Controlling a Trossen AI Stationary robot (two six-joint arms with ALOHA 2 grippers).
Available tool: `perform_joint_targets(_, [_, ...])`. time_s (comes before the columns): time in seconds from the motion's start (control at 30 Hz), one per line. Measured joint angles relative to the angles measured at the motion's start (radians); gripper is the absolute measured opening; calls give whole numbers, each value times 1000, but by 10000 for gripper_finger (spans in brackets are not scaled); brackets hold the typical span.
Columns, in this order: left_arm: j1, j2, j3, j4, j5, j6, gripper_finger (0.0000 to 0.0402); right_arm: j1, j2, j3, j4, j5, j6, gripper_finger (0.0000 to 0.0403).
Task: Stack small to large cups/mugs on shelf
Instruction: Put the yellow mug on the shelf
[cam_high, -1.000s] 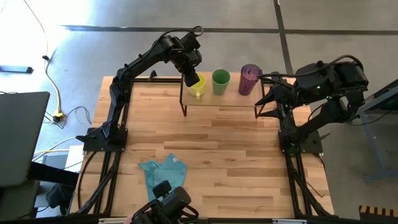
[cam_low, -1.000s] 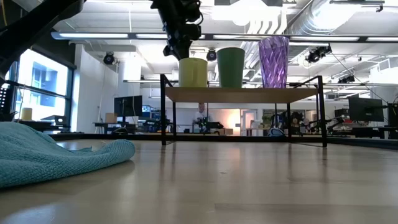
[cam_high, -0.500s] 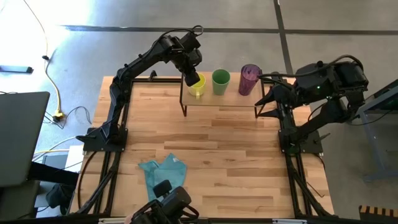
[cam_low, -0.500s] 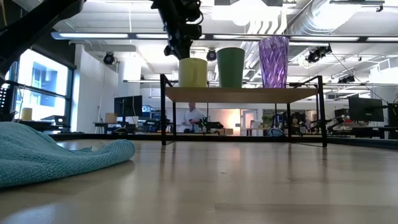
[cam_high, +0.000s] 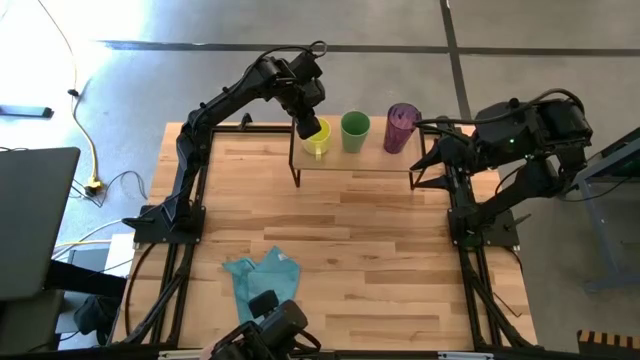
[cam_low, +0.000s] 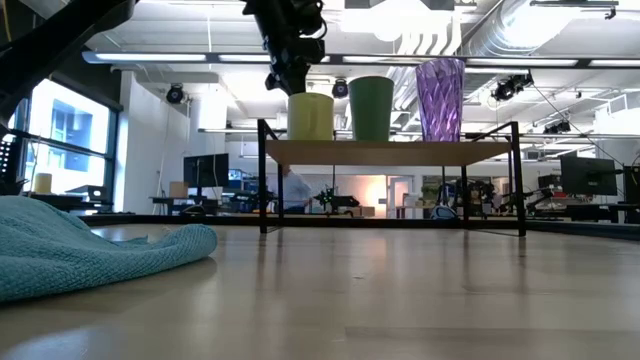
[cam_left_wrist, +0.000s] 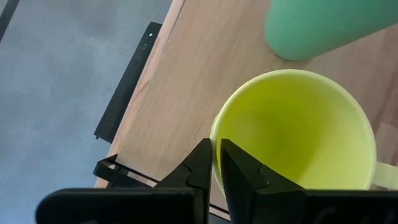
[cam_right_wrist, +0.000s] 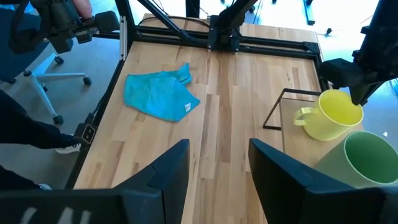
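All three cups, yellow mug (cam_high: 316, 138), green cup (cam_high: 354, 131) and purple tumbler (cam_high: 401, 127), stand in size order on the shelf (cam_high: 350, 160) at the desk's (cam_high: 340, 240) twelve o'clock edge, left gripper (cam_left_wrist: 214, 163) fingers pinching the mug's rim, right gripper (cam_right_wrist: 217, 165) spread, idle at three o'clock; only release remains.

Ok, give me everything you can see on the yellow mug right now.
The yellow mug is small, opaque and plastic-looking, with a loop handle on one side. It stands upright, mouth open and empty, at the left end of the shelf, beside the green cup but apart from it. The left gripper is pinched on its rim, one finger inside the wall and one outside. Its base rests flat on the board, and nothing is stacked in it.
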Motion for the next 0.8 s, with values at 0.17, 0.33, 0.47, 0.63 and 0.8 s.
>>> perform_joint_targets(0.17, [0,0,0,0,22,11,24,0,0,0,0,0,0,155])
perform_joint_targets(0.33, [0,0,0,0,23,13,24,0,0,0,0,0,0,155])
perform_joint_targets(0.47, [0,0,0,0,13,13,32,0,0,0,0,0,0,155])
perform_joint_targets(0.63, [0,0,0,0,-15,13,70,0,0,0,0,0,0,155])
perform_joint_targets(0.8, [0,0,0,0,-39,12,108,0,0,0,0,0,8,155])
